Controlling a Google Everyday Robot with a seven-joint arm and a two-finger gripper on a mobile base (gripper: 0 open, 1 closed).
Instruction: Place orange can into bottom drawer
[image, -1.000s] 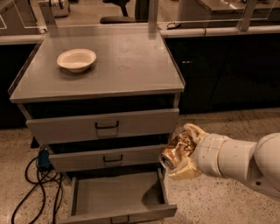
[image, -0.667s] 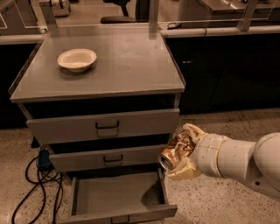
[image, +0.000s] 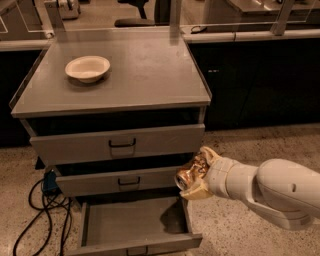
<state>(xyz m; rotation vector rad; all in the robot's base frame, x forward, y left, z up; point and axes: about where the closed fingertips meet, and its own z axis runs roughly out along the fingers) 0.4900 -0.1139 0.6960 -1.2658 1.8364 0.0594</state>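
You see the gripper clamped on the orange can, which sits between its fingers. Both hang over the open bottom drawer's right side.

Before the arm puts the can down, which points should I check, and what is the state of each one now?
1. The bottom drawer is pulled open: ok.
2. The orange can is gripped in the hand: ok.
3. The can is upright: not ok, it is tilted.
4. The can is over the drawer's inside, not its right wall: cannot tell.
5. The hand is apart from the middle drawer: cannot tell.
6. The white bowl is away from the hand, on the cabinet top: ok.
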